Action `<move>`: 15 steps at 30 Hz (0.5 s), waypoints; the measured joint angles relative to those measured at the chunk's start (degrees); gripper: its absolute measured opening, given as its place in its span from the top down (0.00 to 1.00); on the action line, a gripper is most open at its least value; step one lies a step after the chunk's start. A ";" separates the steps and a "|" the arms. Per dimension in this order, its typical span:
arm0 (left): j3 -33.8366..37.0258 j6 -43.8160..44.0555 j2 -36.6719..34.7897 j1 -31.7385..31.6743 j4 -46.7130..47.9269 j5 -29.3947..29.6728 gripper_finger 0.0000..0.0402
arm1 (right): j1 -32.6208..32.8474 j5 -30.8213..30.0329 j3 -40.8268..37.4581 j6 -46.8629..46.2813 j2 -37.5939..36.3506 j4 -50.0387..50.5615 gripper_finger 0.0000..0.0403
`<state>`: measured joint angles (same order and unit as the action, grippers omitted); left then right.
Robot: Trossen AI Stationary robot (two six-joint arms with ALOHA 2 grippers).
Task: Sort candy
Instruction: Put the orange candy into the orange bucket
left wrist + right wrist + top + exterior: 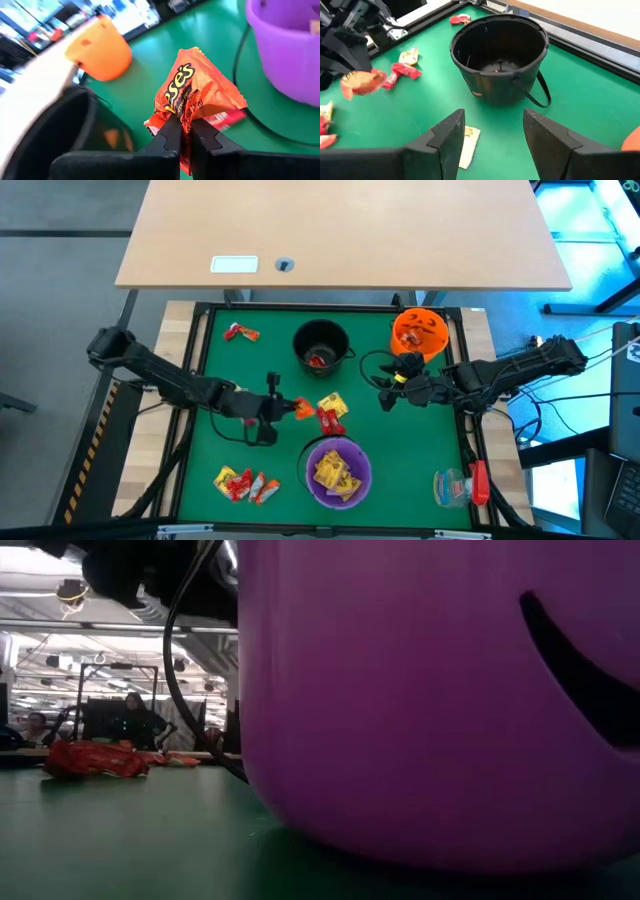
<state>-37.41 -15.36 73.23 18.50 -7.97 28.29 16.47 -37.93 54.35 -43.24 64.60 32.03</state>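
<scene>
My left gripper (287, 408) is at mid-table, shut on an orange-wrapped candy (197, 95), just left of a few loose candies (331, 413) lying on the green mat. My right gripper (492, 135) hovers open on the right, facing the black bowl (499, 57), with a yellow candy (468, 142) lying on the mat beneath it. A purple bowl (338, 470) holding yellow candy stands near the front edge. An orange bowl (420, 332) stands at the far right. More candy lies at the front left (243, 483) and far left (240, 332). My left gripper pinches the orange wrapper's crumpled lower end (186, 120) between its two fingertips (170, 131). The rest of the wrapper stands out beyond the fingers. The candy (362, 82) is lifted clear of the mat.
A clear plastic item with a red part (462, 483) lies at the front right corner. A black frame rims the green mat (400, 440). In the low view the purple bowl (440, 690) fills most of the picture, with red candy (95, 760) behind it at the left.
</scene>
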 joint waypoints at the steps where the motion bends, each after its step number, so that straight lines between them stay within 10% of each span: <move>1: -0.02 -0.42 -0.87 0.00 -0.08 0.55 1.00 | 0.00 -0.02 0.00 -0.02 0.00 -0.62 0.51; 15: -0.07 -9.59 -3.18 -1.78 -8.30 5.29 1.00 | 0.00 0.60 0.00 1.60 2.16 -10.42 0.51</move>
<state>-37.47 -24.95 70.04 16.72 -16.27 33.58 16.47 -37.34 54.35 -41.65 66.75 21.60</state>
